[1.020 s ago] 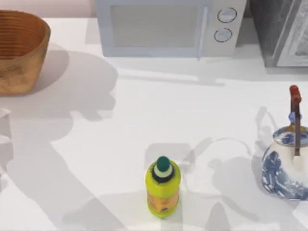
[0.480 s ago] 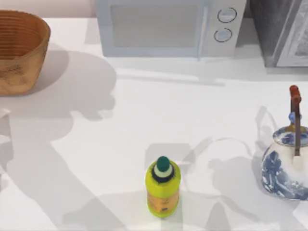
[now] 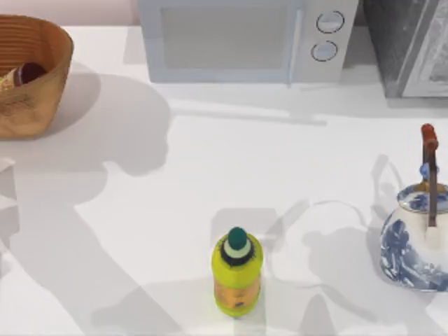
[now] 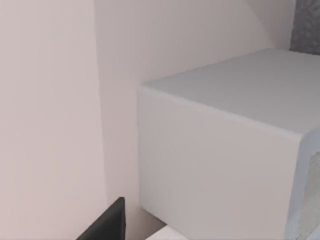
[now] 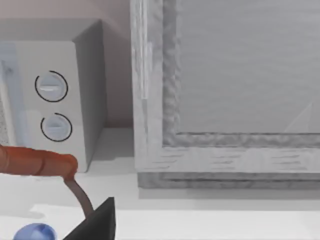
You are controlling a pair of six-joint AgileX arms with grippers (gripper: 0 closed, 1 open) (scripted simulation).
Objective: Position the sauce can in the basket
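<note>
No wording can be read on the yellow-green bottle (image 3: pixel 237 275), the microwave (image 3: pixel 241 40) or elsewhere.

The big white table top (image 3: pixel 210 175) is bare in the middle, so there is lots of room to pass there. One landmark stands on it: the yellow-green plastic bottle with a green cap (image 3: pixel 237 272), upright near the front edge. Far to its left and back sits the large round tan wicker basket (image 3: pixel 31 73), open at the top, with a small dark-topped sauce can (image 3: pixel 28 72) lying inside, maybe tilted. Straight behind the bottle, a white box-shaped microwave (image 3: pixel 245 38) blocks the back edge. To the bottle's right stands a blue-and-white china teapot with a tall red-brown handle (image 3: pixel 418 234). A grey textured cabinet (image 3: pixel 409 45) fills the back right corner.
</note>
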